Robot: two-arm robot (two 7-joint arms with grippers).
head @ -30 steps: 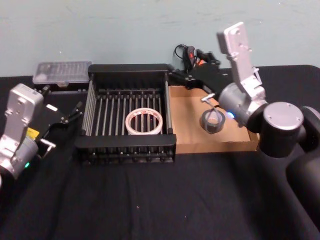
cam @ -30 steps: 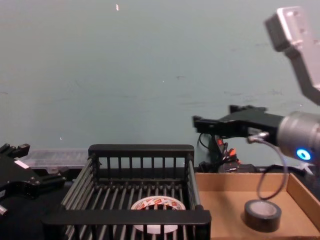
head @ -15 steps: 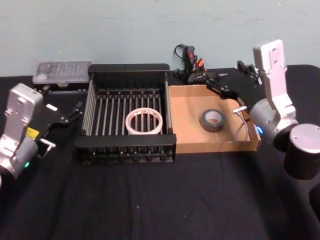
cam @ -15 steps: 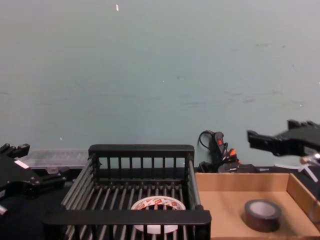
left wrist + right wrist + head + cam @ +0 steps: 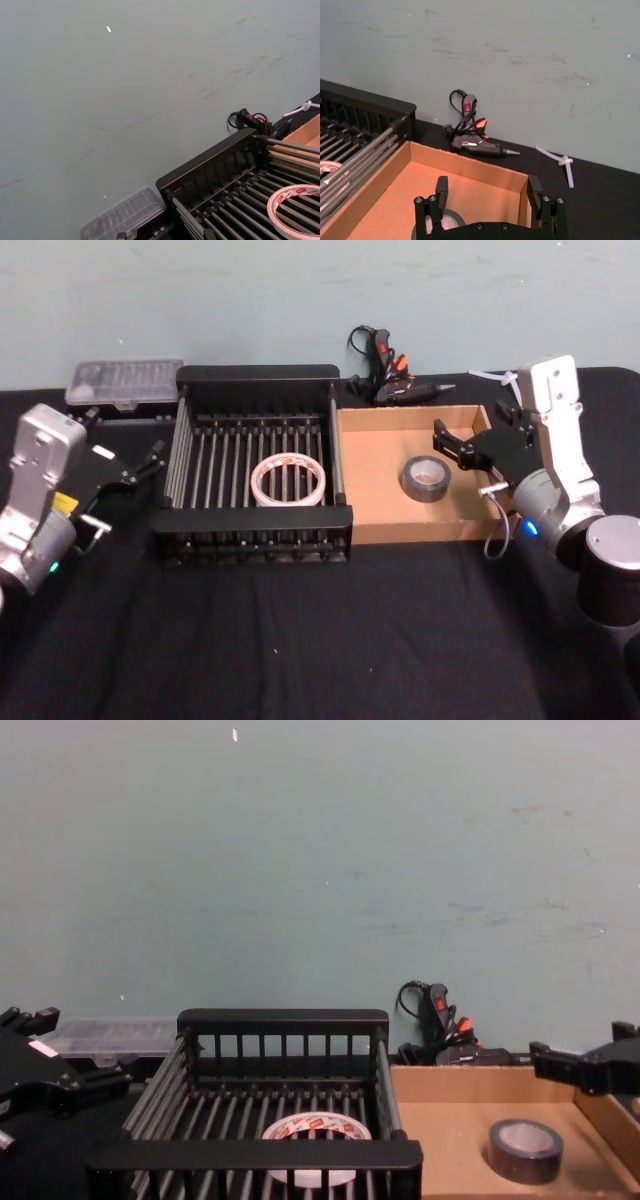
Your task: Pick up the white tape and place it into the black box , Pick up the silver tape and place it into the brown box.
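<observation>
From the head view, the white tape (image 5: 289, 481) lies flat in the black box (image 5: 258, 380) and the silver tape (image 5: 424, 479) lies flat in the brown box (image 5: 370, 495). Both jobs look done, so the best thing for the arm to do is lift up and back without bumping the cardboard wall. The right gripper (image 5: 463, 459) hangs over the right side of the brown box, near the silver tape but not touching it. Its fingers are spread apart and hold nothing. The left gripper (image 5: 140, 470) waits off to the left of the black box, and it is open.

From the left wrist view, the white tape (image 5: 296, 209) rests on the black box's bars (image 5: 210, 170).

From the right wrist view, two fingers (image 5: 441, 189) stand wide apart above the silver tape (image 5: 440, 225).

From the chest view, the silver tape (image 5: 526, 1149) sits on the brown box floor (image 5: 450, 1140), and the right gripper (image 5: 585, 1070) is above its right wall
</observation>
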